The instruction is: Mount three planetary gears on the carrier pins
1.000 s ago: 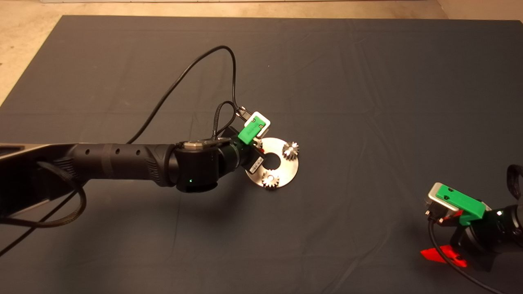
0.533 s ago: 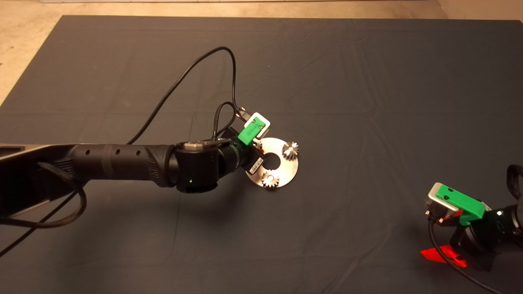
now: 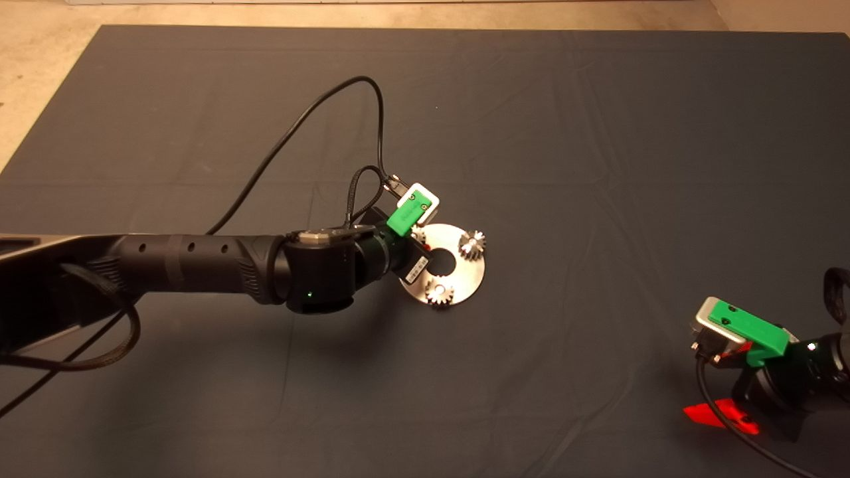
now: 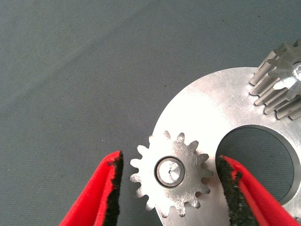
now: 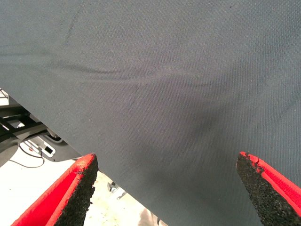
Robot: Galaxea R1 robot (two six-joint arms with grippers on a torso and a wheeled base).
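While the dark mat (image 3: 597,166) carries the round metal disc (image 3: 465,272) near its middle, the left gripper (image 4: 167,188) hangs over the disc's edge, fingers (image 4: 101,193) spread and apart from the planetary gear (image 4: 170,173) seated on its carrier pin (image 4: 170,171). Two more gears (image 3: 472,244) (image 3: 439,291) sit on the disc. The right gripper (image 5: 164,188) waits spread wide at the mat's lower right
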